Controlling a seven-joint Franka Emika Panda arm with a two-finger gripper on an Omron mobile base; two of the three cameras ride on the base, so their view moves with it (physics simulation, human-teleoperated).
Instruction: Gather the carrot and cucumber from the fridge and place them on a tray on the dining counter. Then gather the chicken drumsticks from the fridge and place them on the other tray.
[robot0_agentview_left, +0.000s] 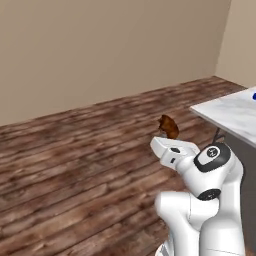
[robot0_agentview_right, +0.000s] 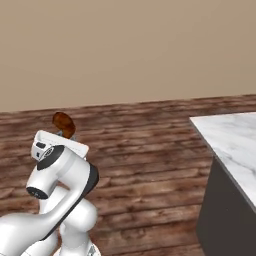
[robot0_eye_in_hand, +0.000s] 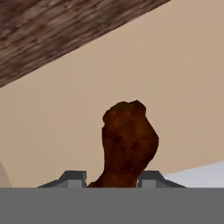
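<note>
We log: gripper (robot0_eye_in_hand: 112, 183) clamped on drumstick (robot0_eye_in_hand: 129, 142); narrow end between fingers (robot0_eye_in_hand: 72, 178), meaty end projecting beyond tips. Held over wood floor (robot0_agentview_left: 75, 150), counter (robot0_agentview_left: 232, 112) near.

beige wall (robot0_agentview_right: 130, 45), brown plank floor (robot0_agentview_left: 75, 160), white marble counter (robot0_agentview_right: 232, 140) at right.

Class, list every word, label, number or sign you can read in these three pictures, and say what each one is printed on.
None can be read.
The arm's joint cap carries a small mark, too small to make out.
The chicken drumstick, gripper and marble counter bear no text.
</note>
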